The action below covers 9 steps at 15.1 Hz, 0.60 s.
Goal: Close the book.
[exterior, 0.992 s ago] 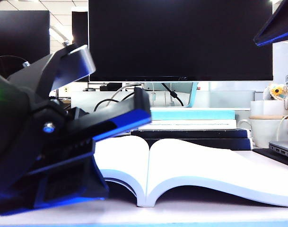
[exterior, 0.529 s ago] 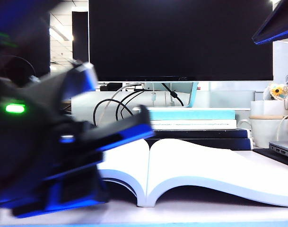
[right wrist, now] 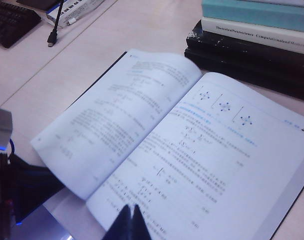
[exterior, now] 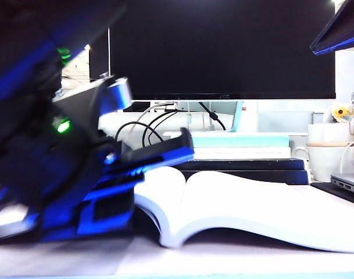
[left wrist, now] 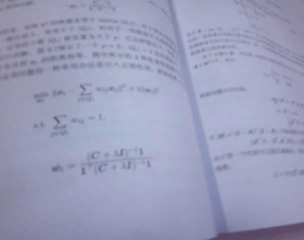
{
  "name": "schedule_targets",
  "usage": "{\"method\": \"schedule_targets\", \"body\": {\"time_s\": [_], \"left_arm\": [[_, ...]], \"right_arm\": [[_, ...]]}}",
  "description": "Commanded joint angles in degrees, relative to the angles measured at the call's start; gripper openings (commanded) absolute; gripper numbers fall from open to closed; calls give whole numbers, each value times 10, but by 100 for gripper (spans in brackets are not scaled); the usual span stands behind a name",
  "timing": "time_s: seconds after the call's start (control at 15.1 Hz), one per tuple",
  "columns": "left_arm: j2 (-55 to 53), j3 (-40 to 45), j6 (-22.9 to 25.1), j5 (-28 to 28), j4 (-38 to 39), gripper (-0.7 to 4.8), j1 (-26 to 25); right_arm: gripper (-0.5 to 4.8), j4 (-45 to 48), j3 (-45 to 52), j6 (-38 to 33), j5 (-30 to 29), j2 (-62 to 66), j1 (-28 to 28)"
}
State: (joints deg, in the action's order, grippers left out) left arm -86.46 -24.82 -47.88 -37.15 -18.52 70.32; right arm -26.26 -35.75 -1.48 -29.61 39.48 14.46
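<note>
The exterior view shows the book (exterior: 235, 203) lying open on the table (exterior: 194, 258) in front of a stack of books (exterior: 240, 154), with the left gripper (exterior: 159, 154) at its left half (whether its fingers sit under the cover cannot be told). Judged from this, lifting the left half is under way; next it must swing over the spine. The right gripper (right wrist: 128, 222) hovers above the pages, fingertips together, holding nothing.
</note>
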Motion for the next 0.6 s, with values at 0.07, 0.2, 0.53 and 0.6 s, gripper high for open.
{"method": "schedule_targets", "body": {"time_s": [0.07, 0.2, 0.53, 0.6], "left_arm": [[10, -59, 134, -16, -15, -6, 3], [10, -124, 259, -16, -22, -6, 5], [10, -154, 405, 21, -114, -6, 1], [7, -154, 406, 30, -113, -6, 0]], "right_arm": [[-4, 9, -3, 0, -1, -1, 0], [-4, 9, -3, 0, -1, -1, 0], [-4, 8, -3, 0, -1, -1, 0], [-4, 8, -3, 0, -1, -1, 0]]}}
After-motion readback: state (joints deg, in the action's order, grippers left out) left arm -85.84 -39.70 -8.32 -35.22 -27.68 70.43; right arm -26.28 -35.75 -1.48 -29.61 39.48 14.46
